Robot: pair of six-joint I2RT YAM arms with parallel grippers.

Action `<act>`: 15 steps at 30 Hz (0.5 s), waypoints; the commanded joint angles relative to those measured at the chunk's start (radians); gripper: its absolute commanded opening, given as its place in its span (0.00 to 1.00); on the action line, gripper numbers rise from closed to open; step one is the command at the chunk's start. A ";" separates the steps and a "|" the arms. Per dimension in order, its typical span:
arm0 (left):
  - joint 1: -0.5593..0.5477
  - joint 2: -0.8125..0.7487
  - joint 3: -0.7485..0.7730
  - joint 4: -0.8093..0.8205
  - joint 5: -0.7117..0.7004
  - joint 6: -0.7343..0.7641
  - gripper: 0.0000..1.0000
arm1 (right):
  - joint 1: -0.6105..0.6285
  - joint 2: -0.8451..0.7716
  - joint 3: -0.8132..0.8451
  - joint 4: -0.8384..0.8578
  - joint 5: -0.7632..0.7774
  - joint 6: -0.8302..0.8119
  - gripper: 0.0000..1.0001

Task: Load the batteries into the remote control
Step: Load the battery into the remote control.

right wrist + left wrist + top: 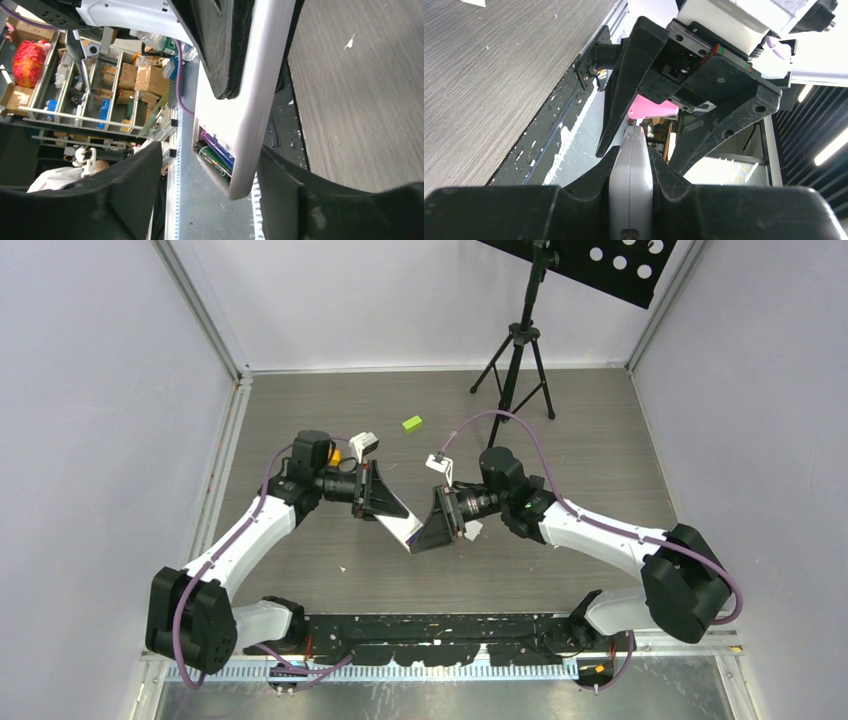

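Overhead view: the left gripper (385,502) and right gripper (433,527) meet nose to nose above the middle of the table (300,405), with the white remote (402,530) bridging them clear of the surface, presumably so that one arm steadies the body while the other works at its end; a small bright-green object (412,423) lies well apart toward the far wall, too small to identify; a tripod (518,350) stands at the back beneath a black perforated panel (600,265); the table is grey wood-grain, enclosed by plain pale walls, with a scuffed black rail (450,625) along its near edge. Left wrist view: the left gripper is clenched on the remote, a finger pressed to each face and the body seen edge-on, a hold that fixes it for the other arm; opposite, the right gripper's fingers splay wide to either side of the remote's far end. Right wrist view: the right gripper is released, its fingers (125,195) straddling the end of the remote, one close beside the casing and the other well apart; the battery bay faces this camera uncovered, and two batteries (216,152), one purple-blue and one dark green, lie side by side inside it; no lid is visible, so closing the bay appears to be left to do; cluttered storage shelves (75,95) fill the background beyond the table edge.
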 commanded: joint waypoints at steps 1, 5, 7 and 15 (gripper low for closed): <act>0.000 -0.023 0.022 0.039 0.030 0.000 0.00 | -0.001 -0.014 0.026 0.065 0.068 0.062 0.66; 0.000 -0.028 0.019 0.039 0.031 0.002 0.00 | -0.002 0.033 0.030 0.111 0.068 0.120 0.43; 0.000 -0.027 0.018 0.039 0.031 0.003 0.00 | -0.002 0.043 0.016 0.171 0.055 0.154 0.34; 0.000 -0.029 0.018 0.041 0.030 0.003 0.00 | -0.002 0.040 0.011 0.117 0.052 0.087 0.24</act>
